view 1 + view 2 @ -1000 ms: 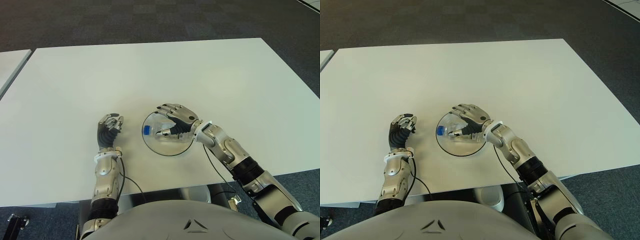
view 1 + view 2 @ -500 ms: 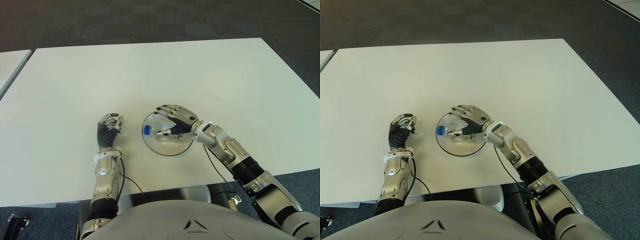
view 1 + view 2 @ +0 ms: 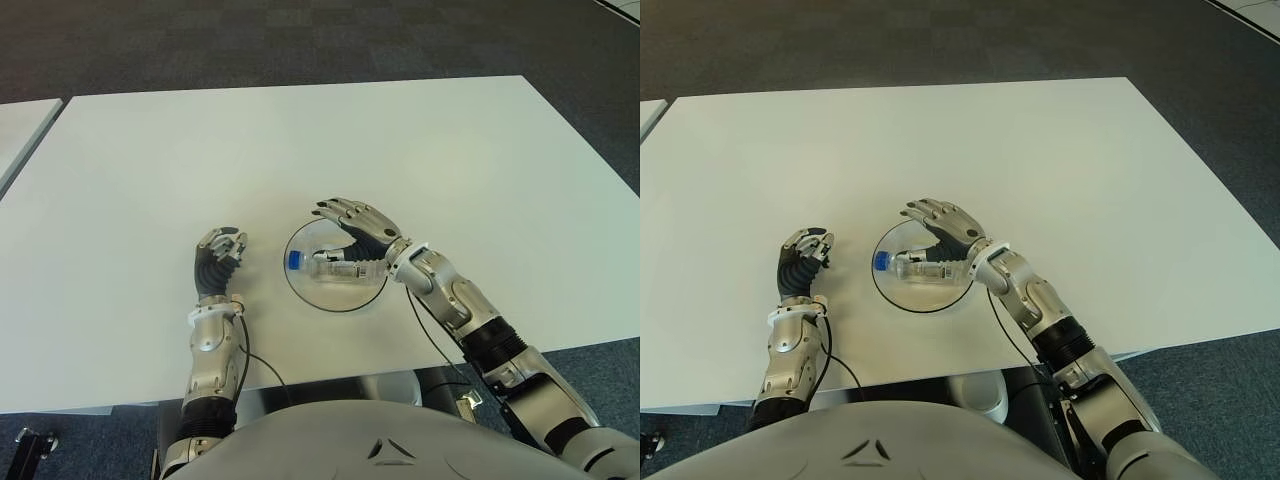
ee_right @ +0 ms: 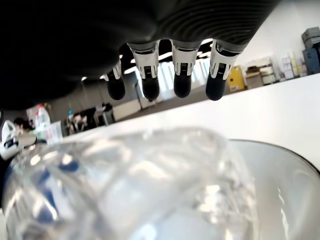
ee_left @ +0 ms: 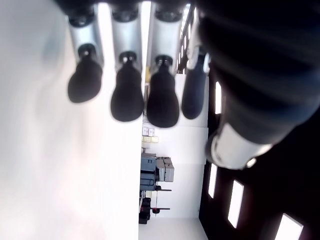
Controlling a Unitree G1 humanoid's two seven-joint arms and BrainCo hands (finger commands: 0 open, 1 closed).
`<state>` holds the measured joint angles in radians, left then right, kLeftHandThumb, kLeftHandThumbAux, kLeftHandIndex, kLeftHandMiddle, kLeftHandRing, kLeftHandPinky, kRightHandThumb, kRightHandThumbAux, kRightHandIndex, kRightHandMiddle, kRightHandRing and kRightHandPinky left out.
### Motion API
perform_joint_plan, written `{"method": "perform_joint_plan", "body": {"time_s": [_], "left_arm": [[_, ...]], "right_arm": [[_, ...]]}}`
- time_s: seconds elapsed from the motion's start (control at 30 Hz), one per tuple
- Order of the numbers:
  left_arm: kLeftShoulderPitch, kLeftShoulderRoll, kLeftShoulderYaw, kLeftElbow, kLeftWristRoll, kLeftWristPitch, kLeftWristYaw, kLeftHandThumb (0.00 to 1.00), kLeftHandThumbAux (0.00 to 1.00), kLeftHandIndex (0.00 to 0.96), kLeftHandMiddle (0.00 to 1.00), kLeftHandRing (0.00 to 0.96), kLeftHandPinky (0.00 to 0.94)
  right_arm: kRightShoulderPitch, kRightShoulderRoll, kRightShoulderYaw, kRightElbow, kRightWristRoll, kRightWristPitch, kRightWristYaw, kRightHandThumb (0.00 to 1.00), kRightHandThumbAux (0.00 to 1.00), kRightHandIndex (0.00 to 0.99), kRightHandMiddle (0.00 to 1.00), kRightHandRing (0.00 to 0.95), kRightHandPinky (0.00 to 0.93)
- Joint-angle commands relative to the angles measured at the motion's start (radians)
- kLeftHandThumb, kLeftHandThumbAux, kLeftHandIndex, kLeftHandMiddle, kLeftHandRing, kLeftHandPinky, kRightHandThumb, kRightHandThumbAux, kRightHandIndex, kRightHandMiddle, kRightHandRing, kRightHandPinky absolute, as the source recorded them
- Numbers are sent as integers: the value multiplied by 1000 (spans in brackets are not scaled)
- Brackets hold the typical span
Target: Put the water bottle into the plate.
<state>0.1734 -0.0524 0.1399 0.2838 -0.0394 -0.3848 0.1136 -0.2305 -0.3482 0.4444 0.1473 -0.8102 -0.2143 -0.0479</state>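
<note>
Since the bottle (image 3: 335,268) lies on its side inside the plate (image 3: 300,292), blue cap (image 3: 294,261) pointing left, the placing itself looks done and the step in hand is the release. The plate sits on the white table (image 3: 400,150), near the robot's edge and about midway across.

Over the bottle's right end arches the right hand (image 3: 357,228); its fingers (image 4: 182,85) are spread and lifted off the clear plastic, gripping nothing, and the wrist view shows daylight between fingertips and bottle. Whether the palm or thumb brushes the bottle's base I cannot tell.

To the left of the plate, well apart from it, shows the left hand (image 3: 217,257), fingers curled in on themselves and empty.

What the next move calls for, in my judgement, is a clean withdrawal: lift the right hand up and back to the right without knocking the bottle, which being round and on its side could roll toward the rim if nudged.
</note>
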Motion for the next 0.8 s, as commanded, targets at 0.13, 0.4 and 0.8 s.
{"method": "perform_joint_plan", "body": {"time_s": [0.13, 0.4, 0.8], "left_arm": [[12, -3, -2, 0, 0, 36, 0, 706, 719, 434, 740, 739, 736], [13, -3, 3, -12, -23, 65, -12, 705, 719, 434, 716, 715, 707], [4, 8, 5, 6, -19, 45, -12, 705, 717, 434, 724, 722, 726]], "right_arm": [[67, 37, -101, -62, 101, 54, -39, 364, 389, 0, 0, 0, 0], [125, 91, -186, -115, 210, 93, -50, 328, 540, 0, 0, 0, 0], [141, 129, -279, 80, 286, -29, -246, 375, 757, 87, 137, 139, 218]]}}
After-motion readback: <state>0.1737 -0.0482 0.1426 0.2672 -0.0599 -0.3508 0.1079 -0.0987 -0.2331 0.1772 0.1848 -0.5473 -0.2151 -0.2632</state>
